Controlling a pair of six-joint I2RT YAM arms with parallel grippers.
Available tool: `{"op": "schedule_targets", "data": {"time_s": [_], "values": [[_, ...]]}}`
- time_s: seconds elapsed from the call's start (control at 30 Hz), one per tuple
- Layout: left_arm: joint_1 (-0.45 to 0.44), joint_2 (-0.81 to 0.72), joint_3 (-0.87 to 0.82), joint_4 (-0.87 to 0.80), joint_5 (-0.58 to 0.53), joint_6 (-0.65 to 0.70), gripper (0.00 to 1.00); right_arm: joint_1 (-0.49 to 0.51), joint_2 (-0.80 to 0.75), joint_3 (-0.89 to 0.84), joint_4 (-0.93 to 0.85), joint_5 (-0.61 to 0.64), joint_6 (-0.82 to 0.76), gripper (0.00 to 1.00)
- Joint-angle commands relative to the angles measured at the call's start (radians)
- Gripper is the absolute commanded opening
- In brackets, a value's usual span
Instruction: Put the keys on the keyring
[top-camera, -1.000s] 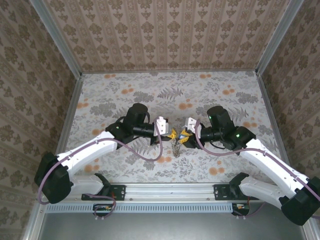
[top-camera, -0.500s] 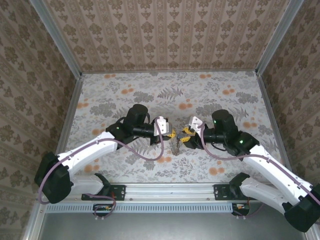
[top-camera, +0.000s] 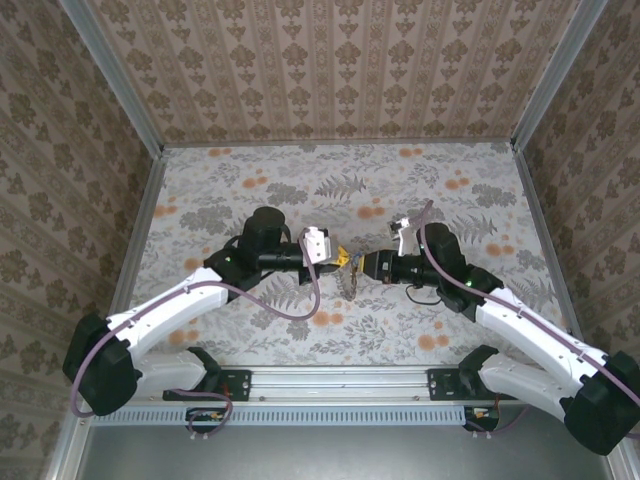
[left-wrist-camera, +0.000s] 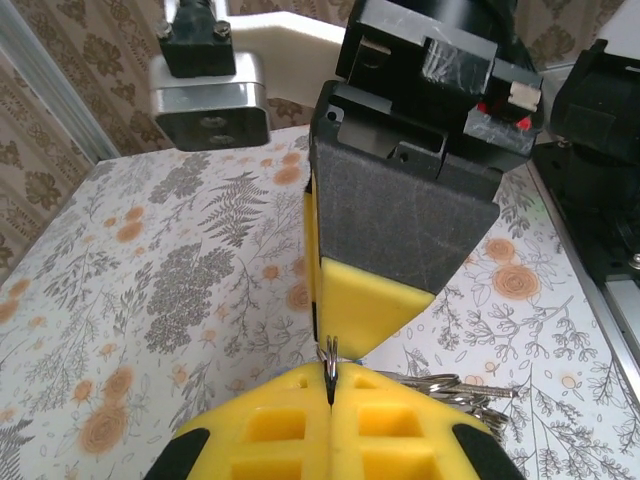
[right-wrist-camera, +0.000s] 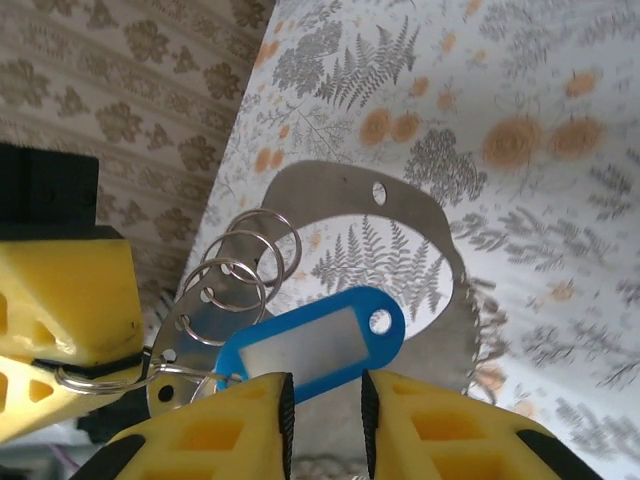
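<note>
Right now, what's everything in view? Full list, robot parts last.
keys: 1, blue tag with pale window, just past the right fingertips
keyring: 1, grey metal oval hoop with holes, behind the blue tag
split rings: several, silver, overlapping the hoop's left side
wire ring: 1, thin silver, pinched in the left fingers
table: 1, pale floral cover with orange blooms, under everything
walls: 3, brown patterned paper, back and both sides
rail: 1, aluminium, near edge
left gripper: yellow fingers, shut on the wire ring, mid-table
right gripper: yellow fingers, jaws apart, facing the left one; contact with the tag unclear
</note>
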Motion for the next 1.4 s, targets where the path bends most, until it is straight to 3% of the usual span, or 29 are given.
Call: {"op": "schedule_targets", "data": {"time_s": [0.0,0.2,0.5,0.77,1.13,1.27,1.37], "values": [[0.013,-0.023,-0.013,0.066,0.007,-0.036,0.00,0.002,-0.016,-0.022,0.063,-0.043,0.261,0.31],[0.022,-0.029,-0.027,0.110,-0.002,-0.081,0.00,0.031,-0.032,-0.117,0.233,-0.040,0.410,0.42],[0.031,-0.025,-0.029,0.117,-0.001,-0.112,0.00,0.041,-0.009,-0.166,0.451,-0.023,0.497,0.42],[0.052,-0.020,-0.035,0.147,-0.005,-0.153,0.00,0.043,-0.035,-0.215,0.479,-0.004,0.522,0.56],[0.063,-0.017,-0.037,0.186,0.032,-0.194,0.00,0.053,0.055,-0.232,0.708,-0.043,0.507,0.54],[0.071,-0.016,-0.031,0.185,0.047,-0.211,0.00,0.071,0.036,-0.166,0.580,-0.031,0.385,0.54],[0.074,-0.018,-0.029,0.186,0.051,-0.216,0.00,0.072,0.025,-0.141,0.531,-0.016,0.330,0.47]]}}
